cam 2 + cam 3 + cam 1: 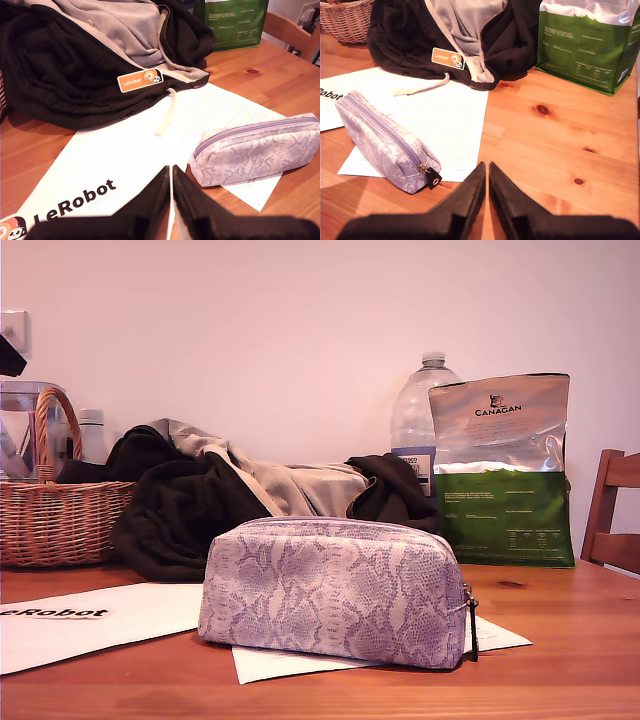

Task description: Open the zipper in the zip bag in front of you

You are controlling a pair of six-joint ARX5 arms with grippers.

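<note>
Pale bare wall (300, 320) behind; warm knotty wooden table (560, 640) in front, with open wood on the exterior view's right and along the near edge. Zip bag (335, 590) near the middle of the table, lying lengthwise on white paper (300, 662), paper edges poking out under it on the near side and to the exterior view's right. Zipper (382, 132) closed along the curved top, a purple line running end to end; pull (422, 167) at the end on the exterior view's right, dark tab (434, 179) hanging down over that end. Larger sheet printed "LeRobot" (90, 620) to the exterior view's left of the bag, reaching that view's left edge. Behind the bag, a heap of dark and grey clothing (200, 500) with an orange badge (140, 80), well apart from the bag. Wicker basket (50, 510) far on the exterior view's left, touching the clothing. Clear bottle (425, 410) and green-and-silver foil bag (505, 470) far on the exterior view's right, upright; wooden chair (612, 510) at that edge. First gripper (171, 175) above the "LeRobot" sheet, near the bag's plain end, jaws pressed together on nothing. Second gripper (487, 172) above bare wood just beside the tab end, jaws likewise closed and empty, apart from the bag. Only a dark tip of one gripper seen in the exterior view, at its left edge.
</note>
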